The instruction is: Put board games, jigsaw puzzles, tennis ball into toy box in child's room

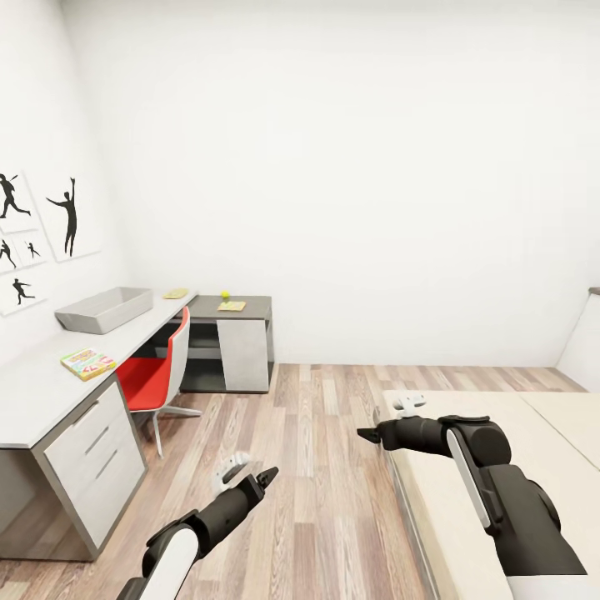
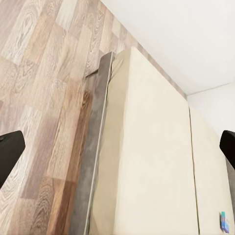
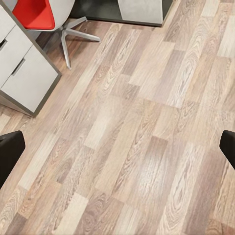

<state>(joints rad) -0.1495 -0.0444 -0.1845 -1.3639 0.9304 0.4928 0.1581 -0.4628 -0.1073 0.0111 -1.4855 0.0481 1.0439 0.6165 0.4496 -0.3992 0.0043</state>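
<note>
The pale grey toy box (image 1: 104,310) stands on the table (image 1: 33,392) by the left wall. A colourful flat board game (image 1: 87,363) lies on the table nearer to me; its lettering is too small to read. Two thin jigsaw puzzles (image 1: 176,293) (image 1: 232,306) and a small yellow-green tennis ball (image 1: 225,294) sit at the far end. The bed (image 1: 467,475) is at the right. A small blue box (image 2: 224,221) lies on the bed's mattress (image 2: 147,161). My left gripper (image 1: 265,477) (image 2: 117,147) and right gripper (image 1: 363,432) (image 3: 117,147) hang open over the floor, holding nothing.
A red and white swivel chair (image 1: 154,379) is pushed under the table, with white drawers (image 1: 92,458) beside it. Wooden floor (image 1: 317,467) lies between table and bed. Black silhouette pictures (image 1: 71,217) hang on the left wall.
</note>
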